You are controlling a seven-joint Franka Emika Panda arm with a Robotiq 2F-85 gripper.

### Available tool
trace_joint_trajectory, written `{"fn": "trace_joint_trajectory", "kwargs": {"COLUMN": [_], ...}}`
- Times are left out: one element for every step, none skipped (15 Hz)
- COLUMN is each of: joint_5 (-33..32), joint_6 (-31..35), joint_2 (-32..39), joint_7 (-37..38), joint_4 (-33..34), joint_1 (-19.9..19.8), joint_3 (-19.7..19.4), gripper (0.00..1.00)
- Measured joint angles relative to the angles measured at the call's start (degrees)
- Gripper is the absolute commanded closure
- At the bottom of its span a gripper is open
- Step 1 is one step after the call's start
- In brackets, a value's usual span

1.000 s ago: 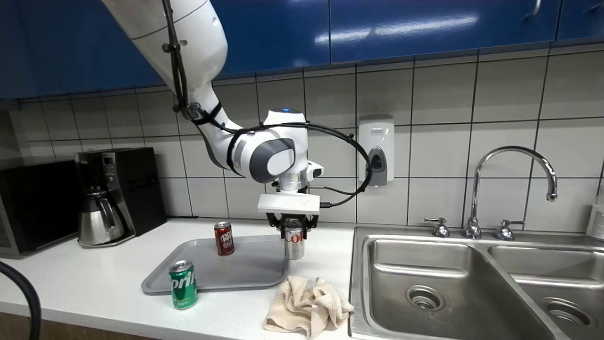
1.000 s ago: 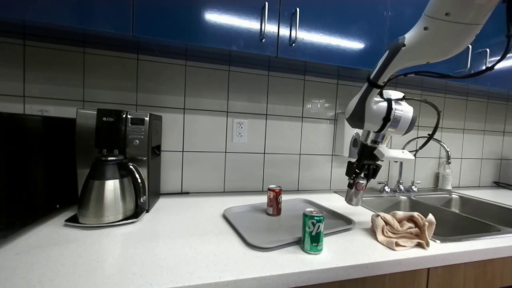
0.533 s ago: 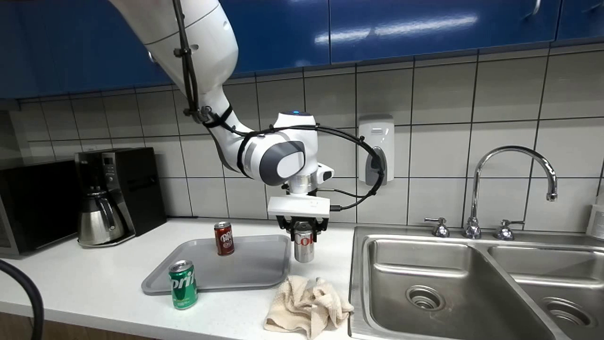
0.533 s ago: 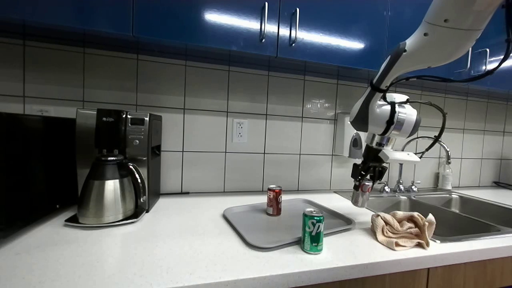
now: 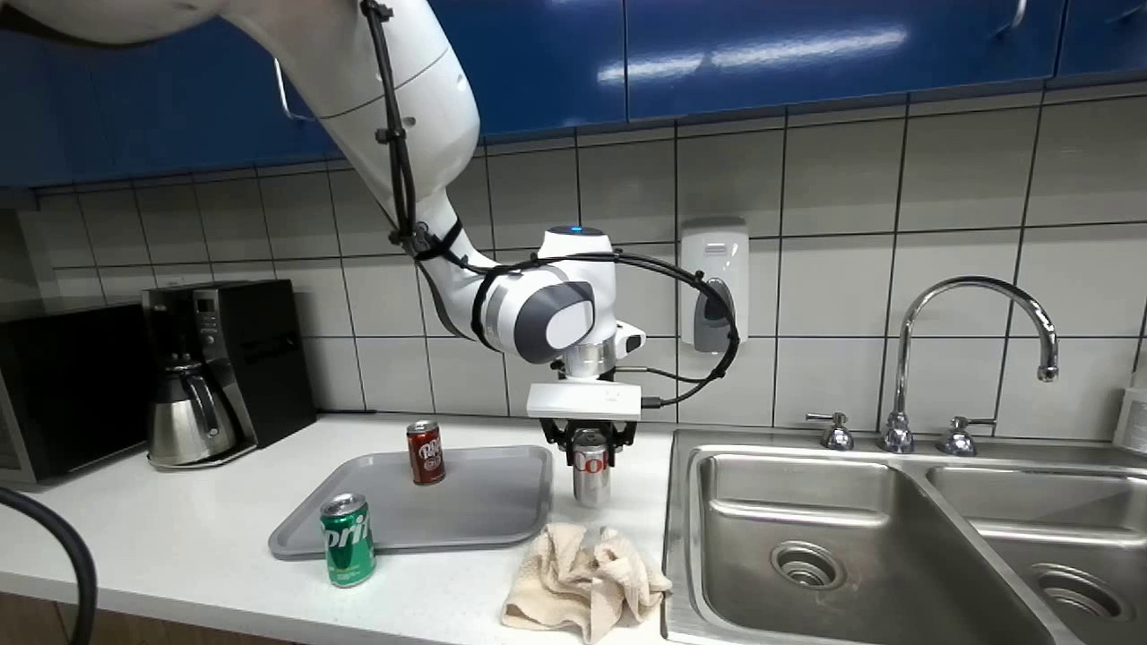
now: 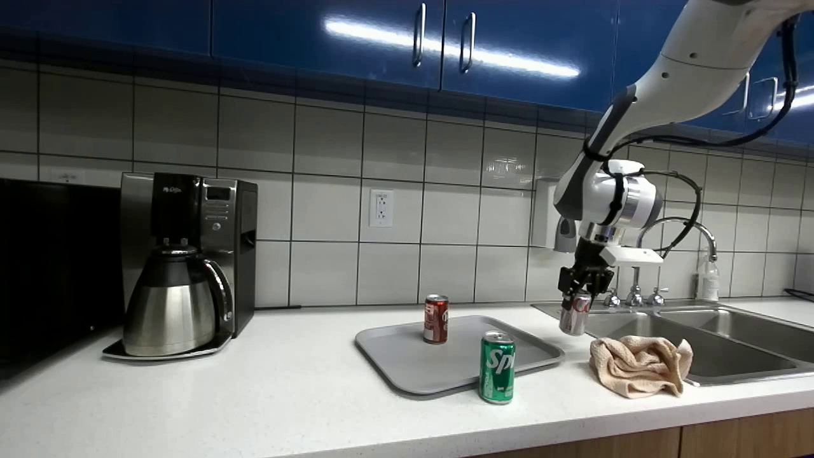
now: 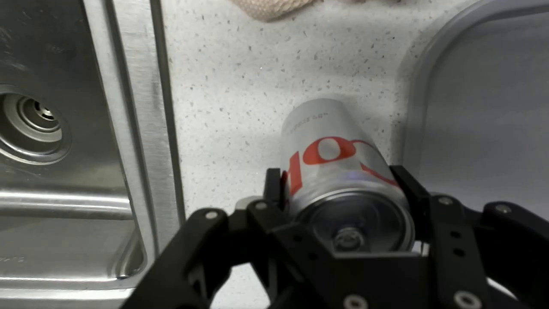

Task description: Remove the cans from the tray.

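The green can (image 5: 348,555) reads "Sp" or "pri" (depending on the view); the silver can (image 7: 336,171), red "O".

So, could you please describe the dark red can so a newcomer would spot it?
Between the coffee maker and the sink lies a flat grey tray. The dark red can stands upright on it. It is the only can there: the green can stands on the counter, and the hand grips the silver can.
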Motion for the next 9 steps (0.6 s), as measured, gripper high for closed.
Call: {"fn": "trace_joint_trajectory", "kwargs": {"joint_5": [-0.5,-0.9,-1.4,-2.0,-2.7,-3.2,-3.7,-4.3,-4.8], "joint_6": [0.0,0.0,0.0,0.0,0.0,0.0,0.0,0.0,0.0], "joint_2": [0.6,1.1,1.7,2.1,2.5,2.9,3.3,3.7,4.0], "joint_7": [0.1,0.2,0.4,0.6,0.8,1.1,1.3,1.6,1.9], "joint_4": [0.5,1.1,1.6,2.1,2.5,2.9,3.3,3.6,3.9], "joint_1": [-0.1,-0.1,-0.1,-0.1,-0.1,-0.1,-0.1,-0.1,-0.1], "joint_3": [0.0,0.0,0.0,0.0,0.0,0.0,0.0,0.0,0.0], "gripper": [0.62,0.62,0.62,0.62,0.62,0.62,0.62,0.62,0.62]}}
